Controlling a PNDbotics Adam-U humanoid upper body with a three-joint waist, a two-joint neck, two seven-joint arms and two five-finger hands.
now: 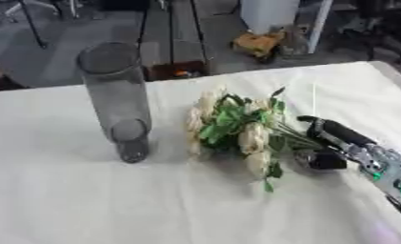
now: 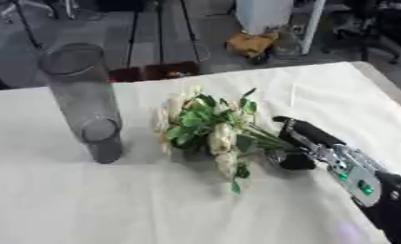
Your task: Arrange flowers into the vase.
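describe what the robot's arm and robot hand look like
Only the right arm shows: silver-grey metal wrist section with small green markings, turning black toward the forearm. The right robot hand is black, with slim rounded fingers. The left arm is out of view.

Showed a right hand (image 2: pixel 307 143) of black fingers (image 2: pixel 302 129) on a silver metal frame with exposed linkages, small green marks on the silver wrist (image 2: pixel 362 185), then a black forearm (image 2: pixel 396 209) toward the corner.
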